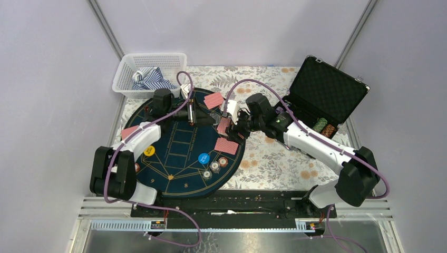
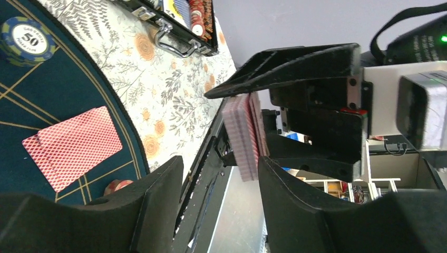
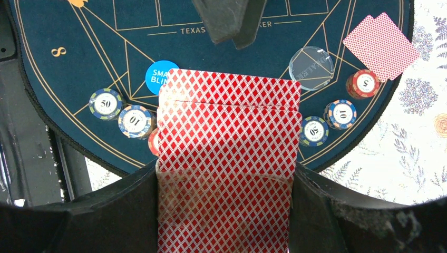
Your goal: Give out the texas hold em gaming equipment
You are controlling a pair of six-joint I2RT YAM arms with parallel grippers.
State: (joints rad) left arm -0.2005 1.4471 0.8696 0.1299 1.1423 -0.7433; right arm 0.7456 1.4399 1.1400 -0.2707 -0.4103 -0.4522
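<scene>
Two lots of face-down cards (image 1: 213, 100) lie in plain sight on the round mat (image 1: 179, 142), one at its far edge and one at its right edge. The right one is two overlapped cards. A third red patch at the left edge is half covered by the left arm (image 1: 138, 136).

One deck (image 3: 229, 158) of red-backed cards is pinched by its side edges in the right gripper (image 3: 226, 174) above the mat's right side, and its lower end is cut off from view.

Six chips (image 3: 105, 104) show in the right wrist view, one nearly hidden behind the deck. That view also shows one blue disc (image 3: 158, 74), partly covered, and one clear disc (image 3: 311, 61). One yellow disc (image 1: 149, 151) sits on the mat's left side.

The left gripper (image 2: 219, 168) faces the deck with its fingers spread and nothing between them. More chips fill the open case (image 1: 327, 89), too small to count.
</scene>
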